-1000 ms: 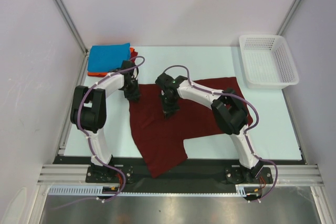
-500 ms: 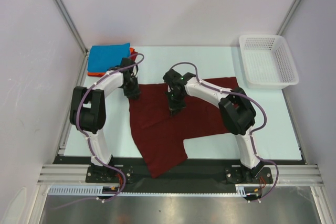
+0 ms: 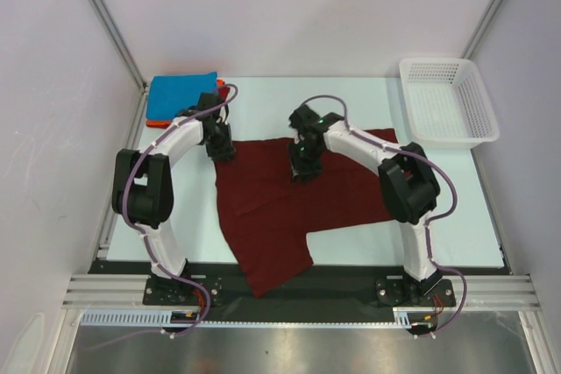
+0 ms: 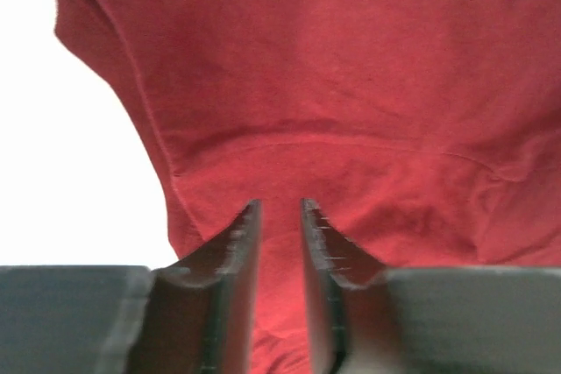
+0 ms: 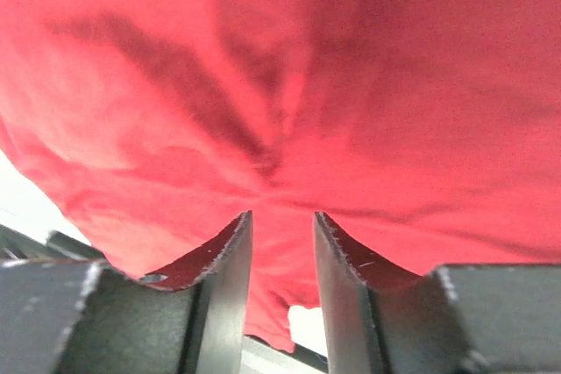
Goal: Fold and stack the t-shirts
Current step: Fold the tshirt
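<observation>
maroon shirt (image 3: 280, 208) lies spread over the middle of the table (image 3: 351, 98), its far edge running from left of centre to the right, and one long flap reaching the near edge between the two arm bases. it is flat but not folded.

my left gripper (image 3: 219, 151) points down at the shirt's far left corner, just beside the stack in the far left corner. in the left wrist view its fingers (image 4: 241, 243) stand a narrow gap apart, right over a seam near the cloth's edge. i cannot tell whether any cloth is caught between them.

my right gripper (image 3: 302, 168) is moving just above the shirt near the middle of its far edge. in the right wrist view its jaws are parted with red cloth showing past the tips, and nothing is pinched between them.

blue shirt (image 3: 182, 95) sits folded on top of the orange shirt (image 3: 158, 123), apart from the maroon one. a white basket (image 3: 447, 102) stands at the far right corner, close to the shirt's right end.
</observation>
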Motion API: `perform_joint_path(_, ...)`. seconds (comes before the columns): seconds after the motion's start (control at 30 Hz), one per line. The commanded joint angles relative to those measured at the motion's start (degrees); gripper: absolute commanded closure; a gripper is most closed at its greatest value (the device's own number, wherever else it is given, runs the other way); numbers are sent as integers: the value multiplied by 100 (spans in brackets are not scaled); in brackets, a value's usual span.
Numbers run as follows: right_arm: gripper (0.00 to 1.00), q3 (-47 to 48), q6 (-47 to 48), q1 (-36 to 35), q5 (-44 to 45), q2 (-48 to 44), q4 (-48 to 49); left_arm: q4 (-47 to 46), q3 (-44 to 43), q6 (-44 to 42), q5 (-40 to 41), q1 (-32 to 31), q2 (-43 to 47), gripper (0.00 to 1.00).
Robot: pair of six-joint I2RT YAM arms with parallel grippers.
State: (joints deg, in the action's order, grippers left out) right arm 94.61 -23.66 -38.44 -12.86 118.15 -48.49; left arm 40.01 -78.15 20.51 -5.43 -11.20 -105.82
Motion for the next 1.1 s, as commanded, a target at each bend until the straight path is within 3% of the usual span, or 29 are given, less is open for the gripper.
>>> perform_joint_path(0.0, 59, 14, 2, 740, 319, -652, 59, -204, -323, 312, -230, -49, -8, 66)
perform_joint_path(0.03, 56, 14, -7, 880, 485, -679, 76, -204, -359, 400, -195, -49, -70, 59)
perform_joint_path(0.13, 48, 22, 10, 1425, 836, -706, 243, -406, -412, 690, -73, -66, -219, 52)
perform_joint_path(0.33, 48, 373, 159, 2164, 1259, -205, 200, -450, -385, 1498, 227, -119, -658, 58)
perform_joint_path(0.5, 48, 427, 265, 2656, 1434, 58, 235, -573, -227, 1649, 131, 12, -1037, 60)
perform_joint_path(0.77, 48, 698, 625, 3008, 1822, 568, 297, -477, -95, 1262, 490, 417, -1116, 59)
perform_joint_path(1.07, 48, 1428, 801, 3070, 1963, 1175, 85, -319, -190, 876, 314, 936, -1090, 55)
